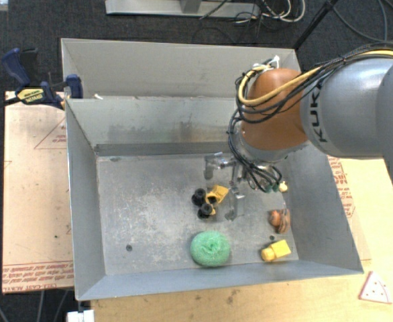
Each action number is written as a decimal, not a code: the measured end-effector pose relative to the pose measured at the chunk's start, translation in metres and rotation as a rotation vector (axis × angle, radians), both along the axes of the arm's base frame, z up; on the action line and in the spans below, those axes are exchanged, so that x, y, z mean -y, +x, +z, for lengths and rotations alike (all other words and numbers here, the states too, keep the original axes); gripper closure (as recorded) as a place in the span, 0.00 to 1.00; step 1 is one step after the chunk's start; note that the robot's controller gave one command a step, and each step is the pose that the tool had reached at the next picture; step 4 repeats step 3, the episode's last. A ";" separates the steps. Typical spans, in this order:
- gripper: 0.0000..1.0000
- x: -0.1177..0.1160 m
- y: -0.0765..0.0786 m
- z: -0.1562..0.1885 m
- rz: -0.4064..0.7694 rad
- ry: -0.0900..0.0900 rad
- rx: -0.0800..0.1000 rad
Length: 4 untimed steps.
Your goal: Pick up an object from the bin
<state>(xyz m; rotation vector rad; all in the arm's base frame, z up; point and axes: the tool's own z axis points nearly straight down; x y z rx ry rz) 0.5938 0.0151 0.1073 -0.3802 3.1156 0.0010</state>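
Observation:
My gripper [220, 194] hangs low over the middle of the bin floor, open, its two metal fingers set wide apart. Between and just left of the fingertips lies a small yellow toy with black wheels [208, 202], resting on the floor; one fingertip [209, 173] stands behind it and the other [231, 213] at its right front. Neither finger visibly presses on it. A green fuzzy ball [210, 248] lies nearer the front wall, below the gripper.
A small brown thing [278, 220] and a yellow block [275, 251] lie at the front right of the bin. The arm with its orange cover and cables comes in from the right over the bin's back right part.

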 end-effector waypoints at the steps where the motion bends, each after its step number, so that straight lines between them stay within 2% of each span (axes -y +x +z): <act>1: 1.00 -0.005 0.002 -0.029 0.104 0.001 -0.002; 2: 1.00 -0.004 0.002 -0.029 0.104 0.001 -0.002; 3: 1.00 0.006 0.021 0.153 0.090 -0.001 0.010; 4: 1.00 0.006 0.021 0.153 0.090 -0.001 0.010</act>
